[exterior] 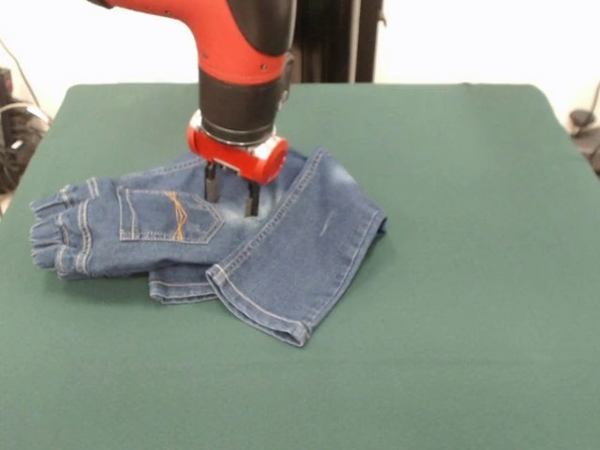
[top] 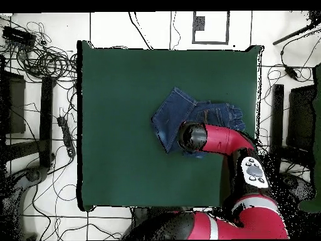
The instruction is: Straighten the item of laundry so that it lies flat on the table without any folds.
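Denim jeans (exterior: 272, 248) folded on table (exterior: 450, 328), directly under end effector (exterior: 232, 195); fingers spread, gripping nothing.

The jeans (exterior: 234, 244) are blue denim cloth, matt and a little rough, with faded whitish patches and orange thread on the pocket (exterior: 172, 217). The table (exterior: 450, 309) has a dark green cover – matt, soft like felt. The arm (exterior: 234, 42) has a smooth red and black shell – it looks like plastic, slightly glossy.
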Motion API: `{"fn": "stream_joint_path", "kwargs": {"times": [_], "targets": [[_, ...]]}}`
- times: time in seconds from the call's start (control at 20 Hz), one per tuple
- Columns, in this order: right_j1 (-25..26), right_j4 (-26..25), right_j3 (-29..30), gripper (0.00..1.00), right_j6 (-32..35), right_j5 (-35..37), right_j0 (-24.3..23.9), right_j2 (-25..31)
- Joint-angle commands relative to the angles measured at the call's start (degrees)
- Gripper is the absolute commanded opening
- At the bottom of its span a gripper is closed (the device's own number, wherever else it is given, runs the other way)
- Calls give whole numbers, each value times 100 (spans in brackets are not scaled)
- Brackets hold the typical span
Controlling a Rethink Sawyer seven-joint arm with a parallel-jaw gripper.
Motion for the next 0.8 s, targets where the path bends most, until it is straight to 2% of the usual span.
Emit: {"fn": "stream_joint_path", "kwargs": {"times": [0.05, 0.15, 0.55, 0.8], "targets": [[251, 581, -605, 100, 1190, -159, 409, 185], [271, 651, -673, 100, 1225, -199, 437, 140], [205, 906, -1035, 100, 1206, 602, 695, -251], [268, 1027, -1313, 100, 1234, 789, 806, -379]]}}
